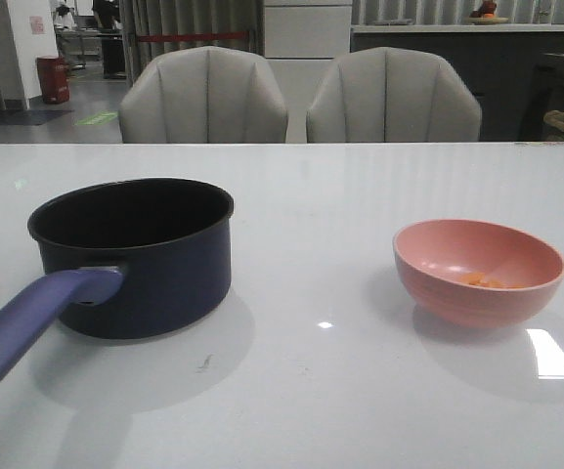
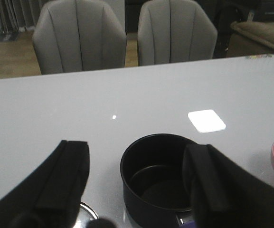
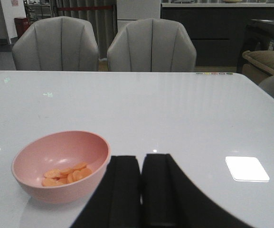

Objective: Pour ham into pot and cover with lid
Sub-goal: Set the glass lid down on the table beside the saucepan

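Sitting in the pink bowl [image 3: 61,164]: ham [image 3: 66,174]; pot [image 1: 133,254] seemingly empty; left claw [image 2: 134,183] released, right claw [image 3: 140,190] clenched.

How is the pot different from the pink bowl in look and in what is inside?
The pot is dark navy with straight walls and a long purple-blue handle; the pink bowl is rounded and has no handle. The pot is taller and wider than the bowl. The pot is empty inside; the bowl holds the orange ham pieces. Both stand upright and uncovered on the white table.
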Robot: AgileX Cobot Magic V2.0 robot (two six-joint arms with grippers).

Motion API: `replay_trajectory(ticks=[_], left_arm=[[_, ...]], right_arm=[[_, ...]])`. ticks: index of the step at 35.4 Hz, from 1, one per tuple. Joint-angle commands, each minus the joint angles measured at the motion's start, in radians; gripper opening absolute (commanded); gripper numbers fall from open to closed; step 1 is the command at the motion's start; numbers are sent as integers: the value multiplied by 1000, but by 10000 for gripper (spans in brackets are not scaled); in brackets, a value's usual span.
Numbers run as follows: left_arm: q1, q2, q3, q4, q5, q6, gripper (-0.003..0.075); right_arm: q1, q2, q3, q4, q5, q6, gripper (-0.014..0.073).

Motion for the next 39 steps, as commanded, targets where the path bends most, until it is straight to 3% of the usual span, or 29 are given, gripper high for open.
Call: replay_trajectory(ticks=[1,14,21,32,39], left_arm=[[-14,-89,36,-6,-93,0,456],[-14,-305,265,-10,-100,0,456],[-14,-313,292,-13,-136,0,456],[-14,-313,292,-13,-153,0,456],[-14,-313,292,-13,-153,0,456]], right_arm=[[-6,-18,-5,-12,-86,-5,147],[-6,-18,-6,-12,-102,-5,147],[-7,-16,-11,-12,-274,-5,147],[-6,329,-391,-12,172,-5,147],[-6,476,-395,4,143,-3,147]])
